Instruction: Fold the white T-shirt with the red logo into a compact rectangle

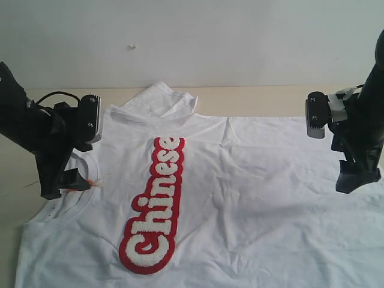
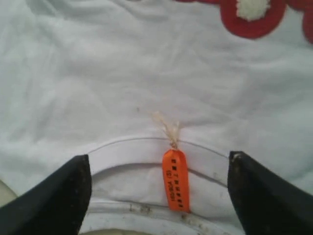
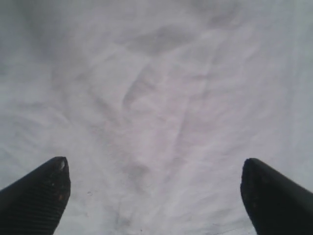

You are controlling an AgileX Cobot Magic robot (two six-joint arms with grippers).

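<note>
The white T-shirt (image 1: 252, 198) lies spread over the table, its collar to the left and one sleeve folded in at the far side. Its red logo (image 1: 155, 204) with puffy white letters runs lengthwise near the middle. My left gripper (image 1: 69, 183) hovers over the collar, open, its fingers either side of the small orange tag (image 2: 176, 180) without touching it. A corner of the red logo (image 2: 252, 17) shows in the left wrist view. My right gripper (image 1: 355, 177) stands open above the shirt's right edge, with only wrinkled white cloth (image 3: 156, 112) beneath it.
A pale wooden table (image 1: 258, 96) shows beyond the shirt and at the left edge. A white wall (image 1: 192, 36) rises behind it. The folded-in sleeve (image 1: 159, 99) forms a raised flap at the far side.
</note>
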